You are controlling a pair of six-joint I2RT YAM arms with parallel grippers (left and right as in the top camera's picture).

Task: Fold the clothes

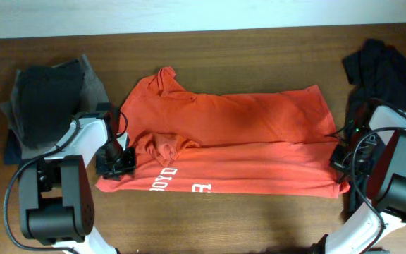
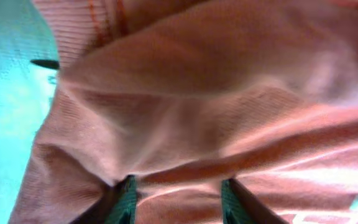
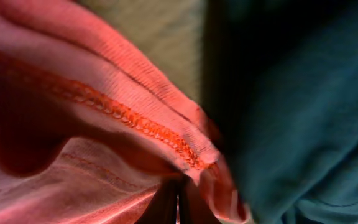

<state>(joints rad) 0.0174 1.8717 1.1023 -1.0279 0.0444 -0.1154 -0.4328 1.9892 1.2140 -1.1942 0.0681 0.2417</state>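
The red-orange T-shirt [image 1: 245,120] lies spread across the table, its lower half doubled over, with white lettering near the front edge. My left gripper [image 1: 116,159] sits at the shirt's left edge. In the left wrist view its fingers [image 2: 179,199] are open, with the shirt's cloth [image 2: 197,93] bunched between and ahead of them. My right gripper [image 1: 340,156] is at the shirt's right hem. In the right wrist view its fingers [image 3: 179,202] are shut on the stitched hem [image 3: 123,115]. A black garment [image 1: 383,67] lies at the back right and shows close beside the hem [image 3: 303,112].
A pile of dark grey and black clothes [image 1: 48,99] lies at the back left, close to the left arm. The brown wooden table [image 1: 224,46] shows bare behind the shirt. A pale wall strip runs along the far edge.
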